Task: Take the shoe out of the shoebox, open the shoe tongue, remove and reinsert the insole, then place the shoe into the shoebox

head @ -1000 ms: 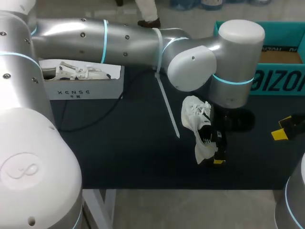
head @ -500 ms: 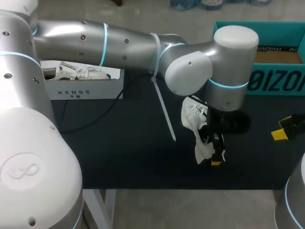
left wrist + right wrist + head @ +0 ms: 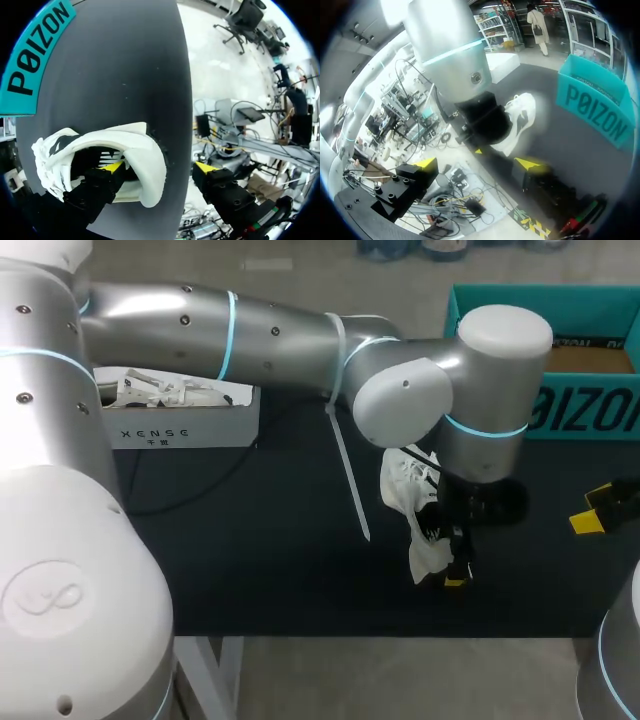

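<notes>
A white shoe (image 3: 408, 502) lies on the dark table right of the middle. My left arm comes across from the left, and its gripper (image 3: 446, 556) is down at the shoe's heel end. In the left wrist view, one fingertip (image 3: 113, 167) is inside the opening of the shoe (image 3: 142, 150). The other fingertip (image 3: 205, 168) stands outside the heel, clear of it. So the left gripper (image 3: 157, 169) is open astride the heel wall. My right gripper (image 3: 598, 510) waits open at the table's right edge. The right wrist view has the shoe (image 3: 522, 116) ahead of this gripper (image 3: 476, 164).
A teal cardboard box (image 3: 590, 335) stands at the back right, close behind the shoe. A white box (image 3: 185, 425) with white contents sits at the back left. A white strap (image 3: 346, 465) hangs from my left arm down toward the table.
My left wrist has shifted slightly over the shoe and its fingers have drawn in a little. The shoe and the right gripper have kept their places.
</notes>
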You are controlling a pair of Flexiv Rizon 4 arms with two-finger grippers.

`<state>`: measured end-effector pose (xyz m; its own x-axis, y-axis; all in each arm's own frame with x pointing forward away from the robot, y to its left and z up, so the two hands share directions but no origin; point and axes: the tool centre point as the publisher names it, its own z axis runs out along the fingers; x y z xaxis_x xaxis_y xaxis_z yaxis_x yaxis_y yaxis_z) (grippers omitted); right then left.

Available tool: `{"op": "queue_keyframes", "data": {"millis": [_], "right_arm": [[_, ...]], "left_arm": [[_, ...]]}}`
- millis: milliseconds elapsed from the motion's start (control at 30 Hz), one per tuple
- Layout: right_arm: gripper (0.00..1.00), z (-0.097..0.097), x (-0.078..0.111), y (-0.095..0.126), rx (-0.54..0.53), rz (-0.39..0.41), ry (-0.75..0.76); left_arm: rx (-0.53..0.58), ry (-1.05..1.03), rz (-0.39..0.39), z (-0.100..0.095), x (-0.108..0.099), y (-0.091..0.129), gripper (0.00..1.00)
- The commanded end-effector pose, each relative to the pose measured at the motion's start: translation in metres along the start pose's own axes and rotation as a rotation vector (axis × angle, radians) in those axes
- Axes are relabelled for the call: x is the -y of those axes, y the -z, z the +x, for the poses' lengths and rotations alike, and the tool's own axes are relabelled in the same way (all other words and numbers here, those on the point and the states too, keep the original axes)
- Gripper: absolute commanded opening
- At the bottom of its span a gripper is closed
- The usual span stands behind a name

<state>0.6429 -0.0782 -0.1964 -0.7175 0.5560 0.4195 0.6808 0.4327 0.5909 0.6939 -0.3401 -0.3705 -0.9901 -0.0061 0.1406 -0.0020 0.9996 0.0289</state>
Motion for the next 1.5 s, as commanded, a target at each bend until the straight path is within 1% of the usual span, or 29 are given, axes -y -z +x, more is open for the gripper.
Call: {"op": "queue_keyframes", "data": {"millis": [33,533,633,700,767,833,867,900,933,967,1000,1033,1067,1100,1133,1167,1200,1233,1267,1300,1333,1367,1400,1433,1467,1500], "right_arm": [[1.00,0.009,0.008,0.004,0.041,-0.012,0.000],[1.00,0.009,0.008,0.004,0.041,-0.012,0.000],[1.00,0.009,0.008,0.004,0.041,-0.012,0.000],[1.00,0.009,0.008,0.004,0.041,-0.012,0.000],[1.00,0.009,0.008,0.004,0.041,-0.012,0.000],[1.00,0.009,0.008,0.004,0.041,-0.012,0.000],[1.00,0.009,0.008,0.004,0.041,-0.012,0.000],[1.00,0.009,0.008,0.004,0.041,-0.012,0.000],[1.00,0.009,0.008,0.004,0.041,-0.012,0.000],[1.00,0.009,0.008,0.004,0.041,-0.012,0.000],[1.00,0.009,0.008,0.004,0.041,-0.012,0.000],[1.00,0.009,0.008,0.004,0.041,-0.012,0.000],[1.00,0.009,0.008,0.004,0.041,-0.012,0.000],[1.00,0.009,0.008,0.004,0.041,-0.012,0.000],[1.00,0.009,0.008,0.004,0.041,-0.012,0.000],[1.00,0.009,0.008,0.004,0.041,-0.012,0.000],[1.00,0.009,0.008,0.004,0.041,-0.012,0.000],[1.00,0.009,0.008,0.004,0.041,-0.012,0.000],[1.00,0.009,0.008,0.004,0.041,-0.012,0.000],[1.00,0.009,0.008,0.004,0.041,-0.012,0.000],[1.00,0.009,0.008,0.004,0.041,-0.012,0.000],[1.00,0.009,0.008,0.004,0.041,-0.012,0.000],[1.00,0.009,0.008,0.004,0.041,-0.012,0.000],[1.00,0.009,0.008,0.004,0.041,-0.012,0.000],[1.00,0.009,0.008,0.004,0.041,-0.012,0.000],[1.00,0.009,0.008,0.004,0.041,-0.012,0.000]], "left_arm": [[0.012,0.001,-0.004,0.002,0.000,0.001,0.00],[0.000,0.008,-0.002,0.007,-0.005,-0.001,0.00],[0.003,-0.004,0.003,0.009,-0.006,0.002,0.00],[0.001,-0.027,0.008,0.012,-0.006,0.009,0.00],[-0.006,-0.072,0.009,0.015,-0.007,0.022,0.00],[-0.002,-0.120,0.012,0.019,-0.010,0.040,0.00],[-0.020,-0.177,0.007,0.020,-0.012,0.054,0.00],[-0.025,-0.197,0.005,0.020,-0.014,0.061,0.00],[-0.027,-0.243,0.011,0.021,-0.020,0.077,0.00],[-0.075,-0.311,0.009,0.020,-0.024,0.089,0.00],[-0.115,-0.359,0.011,0.020,-0.027,0.096,0.00],[-0.106,-0.406,0.031,0.020,-0.033,0.109,0.00],[-0.099,-0.421,0.031,0.021,-0.041,0.122,0.00],[-0.131,-0.454,-0.012,0.020,-0.048,0.133,0.00],[-0.124,-0.460,-0.039,0.019,-0.056,0.143,0.00],[-0.132,-0.474,-0.050,0.016,-0.069,0.156,0.00],[-0.169,-0.501,-0.074,0.014,-0.079,0.163,0.00],[-0.172,-0.495,-0.088,0.012,-0.085,0.168,0.00],[-0.167,-0.484,-0.090,0.010,-0.096,0.176,0.00],[-0.191,-0.504,-0.080,0.008,-0.108,0.182,0.00],[-0.184,-0.459,-0.128,0.005,-0.125,0.189,0.00],[-0.180,-0.447,-0.139,0.005,-0.135,0.194,0.00],[-0.179,-0.469,-0.131,0.006,-0.147,0.201,0.00],[-0.174,-0.439,-0.150,0.005,-0.155,0.204,0.00],[-0.174,-0.413,-0.178,0.005,-0.170,0.210,0.00],[-0.175,-0.439,-0.190,0.005,-0.180,0.216,0.00]]}}
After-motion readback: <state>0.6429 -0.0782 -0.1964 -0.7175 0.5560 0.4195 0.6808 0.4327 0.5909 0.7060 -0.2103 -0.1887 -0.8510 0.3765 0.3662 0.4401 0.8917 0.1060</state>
